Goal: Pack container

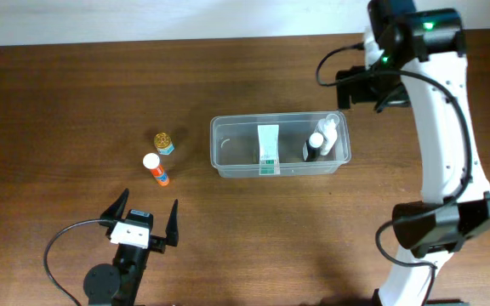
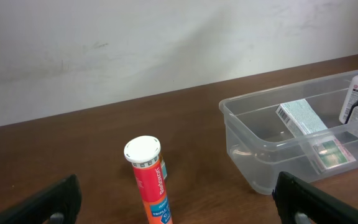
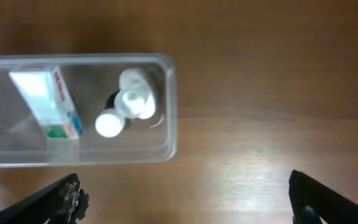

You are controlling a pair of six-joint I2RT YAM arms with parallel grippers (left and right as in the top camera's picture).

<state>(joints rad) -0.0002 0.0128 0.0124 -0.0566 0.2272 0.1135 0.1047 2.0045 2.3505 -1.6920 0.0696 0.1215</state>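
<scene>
A dark wooden tabletop [image 1: 75,102] carries everything. Near its middle, the container [image 1: 236,149] is set with its long side running left to right, and it is partly filled. The right arm is held above the container's right end; the right fingers [image 3: 58,198] are spread wide apart and nothing is held between them. The left fingers [image 1: 174,221] are also spread apart and empty, low over the near left part of the tabletop, and are pointed toward the loose items.

Inside the container, a white and green carton [image 1: 268,149] is seen at the middle. A dark bottle with a white cap [image 1: 315,146] and a white bottle [image 1: 328,129] are placed close together at the right end. Outside, to the left of the container, an orange tube with a white cap [image 1: 156,169] is standing on the tabletop. A small jar with a yellow lid [image 1: 164,142] is placed just beyond it.

The packing is judged to be a little over half done: three items are in, and two are left to be picked up and placed inside.
</scene>
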